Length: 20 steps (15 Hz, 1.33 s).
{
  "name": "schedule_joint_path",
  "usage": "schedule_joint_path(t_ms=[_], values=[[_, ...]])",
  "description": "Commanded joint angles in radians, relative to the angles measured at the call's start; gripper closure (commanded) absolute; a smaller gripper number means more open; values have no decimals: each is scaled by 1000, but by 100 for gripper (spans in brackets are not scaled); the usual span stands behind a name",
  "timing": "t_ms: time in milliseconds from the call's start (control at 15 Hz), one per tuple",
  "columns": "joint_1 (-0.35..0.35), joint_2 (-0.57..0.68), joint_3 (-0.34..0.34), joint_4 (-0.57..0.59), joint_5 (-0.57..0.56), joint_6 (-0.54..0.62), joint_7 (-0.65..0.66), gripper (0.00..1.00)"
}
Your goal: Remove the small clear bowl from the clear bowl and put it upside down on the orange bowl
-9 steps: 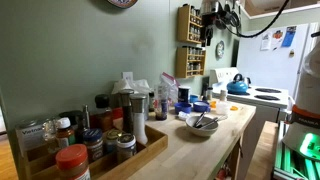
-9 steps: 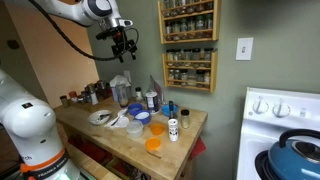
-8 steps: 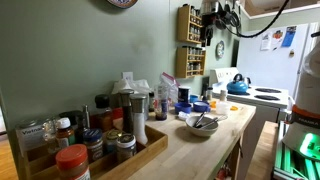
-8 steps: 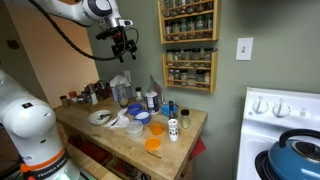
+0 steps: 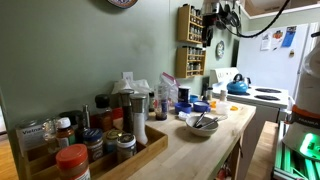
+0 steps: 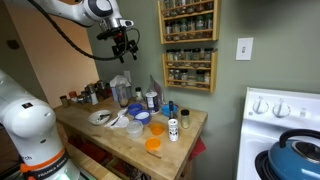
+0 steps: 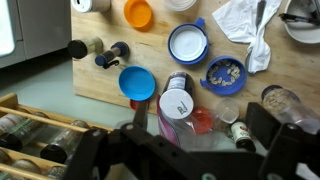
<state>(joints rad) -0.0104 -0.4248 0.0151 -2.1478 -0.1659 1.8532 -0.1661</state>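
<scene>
The gripper had its jaws spread wide with nothing between them. In an exterior view the gripper hung high above the wooden counter. The counter was crowded with jars, bottles and bowls. A spice rack was fixed to the green wall behind the counter, and a white stove carrying a blue kettle stood beside the counter. The orange bowl sat upright near the counter's front edge, well below the jaws and apart from them. In the wrist view the orange bowl lay at the far top of the frame.
</scene>
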Motion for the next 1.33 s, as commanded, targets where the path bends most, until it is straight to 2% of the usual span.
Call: schedule_joint_path(t_ms=[0,200,333,467,533,867,1267], values=[[13,-103,-101,-175,34,79,-170,0],[-3,-151,-156,-280,11,81,-263,0],[-26,-146,-147,-344,-38,67,-222,0],[-26,-113,-138,-387,-27,59,-182,0],[-19,-110,-152,-329,-13,46,-215,0],[-11,-114,-154,-340,-2,65,-222,0],[6,-123,-335,-527,188,213,-540,0]])
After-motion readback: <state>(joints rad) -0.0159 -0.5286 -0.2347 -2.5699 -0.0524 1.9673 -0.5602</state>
